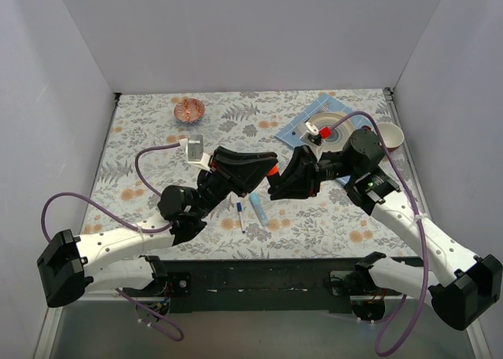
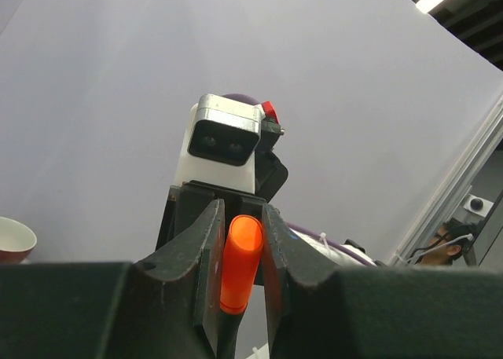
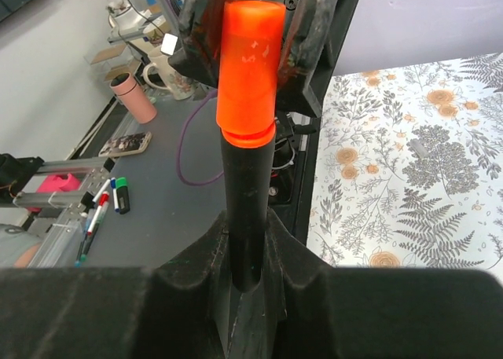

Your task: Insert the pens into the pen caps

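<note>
The black marker (image 3: 247, 210) is held above the table between my two grippers, and the orange cap (image 3: 250, 68) sits on its far end. My right gripper (image 3: 247, 245) is shut on the marker's black barrel. My left gripper (image 2: 240, 217) is shut on the orange cap (image 2: 240, 261). In the top view the grippers meet nose to nose at the table's middle, left (image 1: 261, 170) and right (image 1: 283, 182), with the orange cap (image 1: 272, 170) between them. A thin white pen with a blue tip (image 1: 240, 215) and a light-blue marker (image 1: 258, 208) lie on the cloth below.
A reddish bowl (image 1: 189, 110) stands at the back left. A white cup (image 1: 391, 135) and a plate on a blue mat (image 1: 318, 111) are at the back right. White walls close in the table on three sides.
</note>
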### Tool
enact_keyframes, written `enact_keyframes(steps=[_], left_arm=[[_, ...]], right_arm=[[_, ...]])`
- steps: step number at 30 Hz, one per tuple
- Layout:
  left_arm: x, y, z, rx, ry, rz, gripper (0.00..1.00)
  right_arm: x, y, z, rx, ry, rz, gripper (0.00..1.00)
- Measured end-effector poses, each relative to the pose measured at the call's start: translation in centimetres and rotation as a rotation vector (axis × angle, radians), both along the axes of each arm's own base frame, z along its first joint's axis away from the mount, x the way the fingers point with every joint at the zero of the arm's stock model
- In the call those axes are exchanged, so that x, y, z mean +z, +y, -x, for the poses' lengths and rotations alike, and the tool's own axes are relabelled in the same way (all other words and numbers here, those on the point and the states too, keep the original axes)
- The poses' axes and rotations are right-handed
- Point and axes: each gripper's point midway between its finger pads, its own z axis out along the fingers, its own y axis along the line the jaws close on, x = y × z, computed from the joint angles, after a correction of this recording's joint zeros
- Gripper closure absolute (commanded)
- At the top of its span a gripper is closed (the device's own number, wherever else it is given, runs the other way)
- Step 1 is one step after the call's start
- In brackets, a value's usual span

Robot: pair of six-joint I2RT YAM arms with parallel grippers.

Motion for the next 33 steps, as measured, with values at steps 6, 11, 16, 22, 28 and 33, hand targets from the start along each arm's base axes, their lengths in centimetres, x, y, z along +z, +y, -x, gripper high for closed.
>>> enact_keyframes(steps=[6,11,16,22,28,33], left_arm=[[0.0,-0.8,-0.1,0.002,-0.001,-0.054,1.0],[-1.1,-0.9,-0.1,0.015,0.012,-0.127,1.0],[-1.4,-0.6,0.1,0.034,0.009,-0.174,1.0],[-1.3,-0.2,0.5,0.035,0.003,-0.185,1.0],[-1.6,0.1,0.4,0.045,0.003,-0.171,1.0],[-1.0,0.5,0.6,0.047,-0.015,-0.131,1.0]], right_arm=[[0.0,-0.2,0.0,-0.001,-0.007,0.03,0.99],[-1.0,-0.3,0.0,-0.017,0.016,0.065,0.99],[-1.2,-0.4,-0.1,-0.032,0.013,0.073,0.99],[-0.7,-0.6,-0.1,-0.052,0.003,0.064,0.99],[-0.5,-1.0,-0.4,-0.058,0.018,0.067,0.99],[0.6,-1.2,-0.5,-0.042,0.028,0.061,0.99]])
